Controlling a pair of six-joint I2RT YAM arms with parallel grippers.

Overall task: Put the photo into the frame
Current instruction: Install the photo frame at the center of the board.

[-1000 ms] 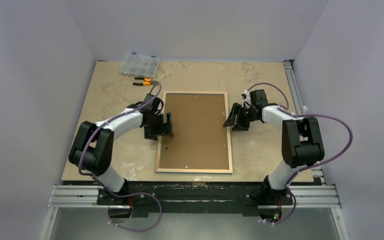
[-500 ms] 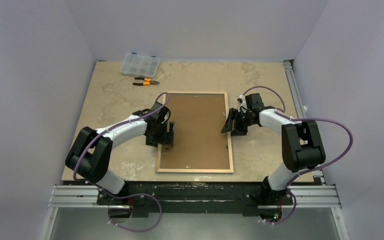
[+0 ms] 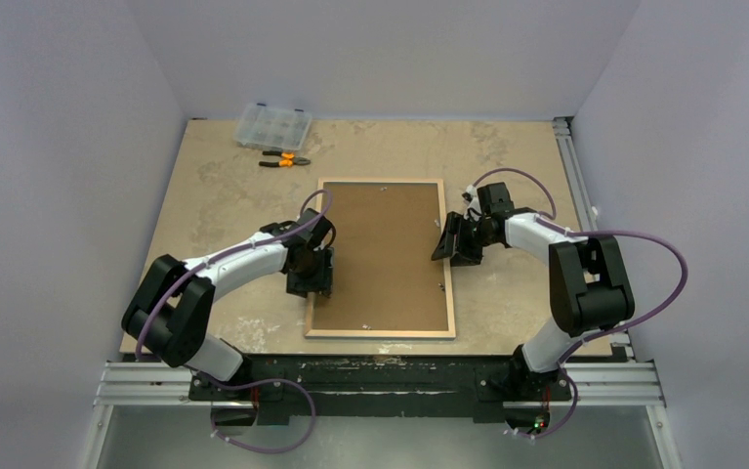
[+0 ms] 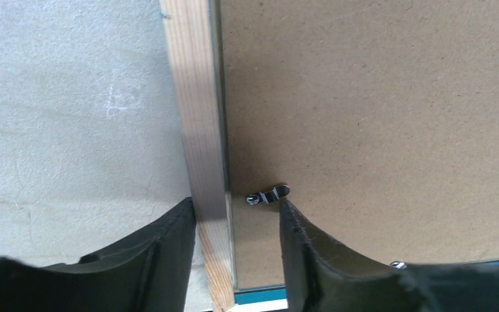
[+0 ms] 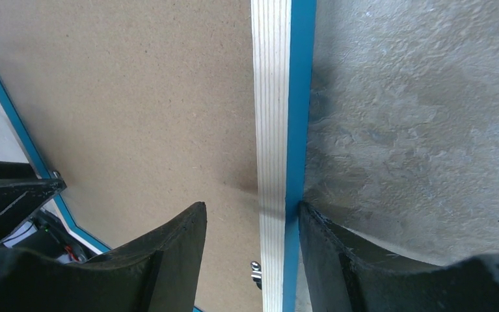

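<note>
My left hand (image 4: 237, 203) was spread and pinched nothing. It straddled the left long rail of the frame (image 4: 198, 117), w/ one finger outside the frame over the counter (image 4: 71, 97). The other was just inside, over the brown backing board (image 4: 377, 97), w/ a small metal clip (image 4: 267, 194) right by its tip. My right hand (image 5: 250, 208) was also spread and empty, astride the frame's right long rail.

The frame lay flat, wood back up, long axis running away from my bases, so each rail passed straight btwn a hand's fingers. The left hand sat toward the frame's near end, the right approx. mid-length. Both wrists pitched down, forearms reaching in from outside the frame.

The photo showed in no view. The board filled the frame's opening, and I couldn't tell if the print lay under it.

I judged the clip the likely next target. The left hand was far nearer, needing only a short sideways push at board level. The risk was shoving the whole frame.
</note>
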